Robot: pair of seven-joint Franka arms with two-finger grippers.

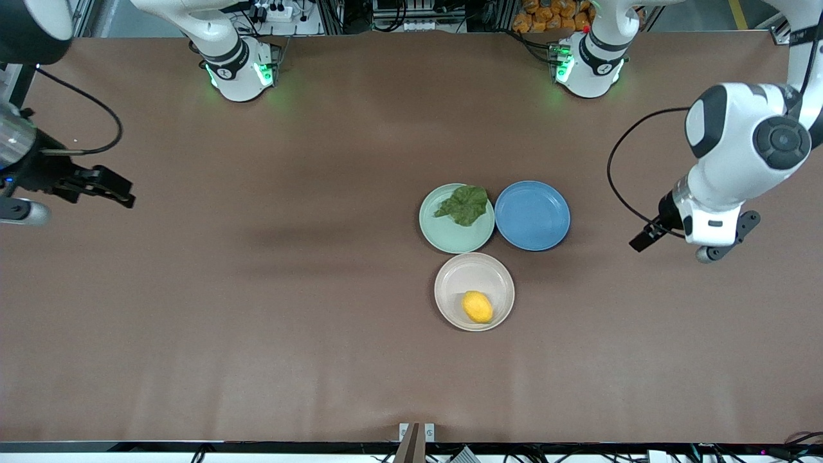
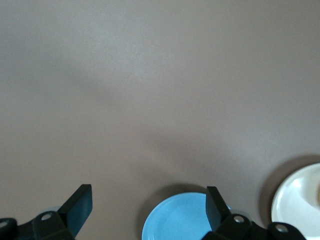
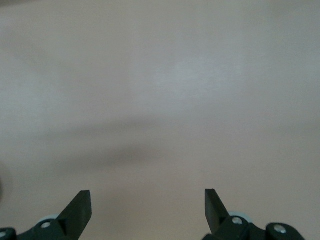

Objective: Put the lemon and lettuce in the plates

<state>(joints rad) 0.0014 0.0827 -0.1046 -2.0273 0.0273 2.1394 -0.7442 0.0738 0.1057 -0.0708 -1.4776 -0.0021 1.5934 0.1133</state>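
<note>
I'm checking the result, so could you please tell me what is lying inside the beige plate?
The beige plate holds only the lemon, lying toward the rim nearest the front camera. The patch of plate under the lemon is covered.

Blue plate (image 1: 532, 215) on brown table (image 1: 257, 321).

The front view looks steeply down across the brown table (image 1: 257, 321), robot bases along its top edge. Each wrist view looks close down between its own fingers; the left wrist view shares the round blue plate (image 2: 175, 220) (image 1: 532, 215) at lower centre.
</note>
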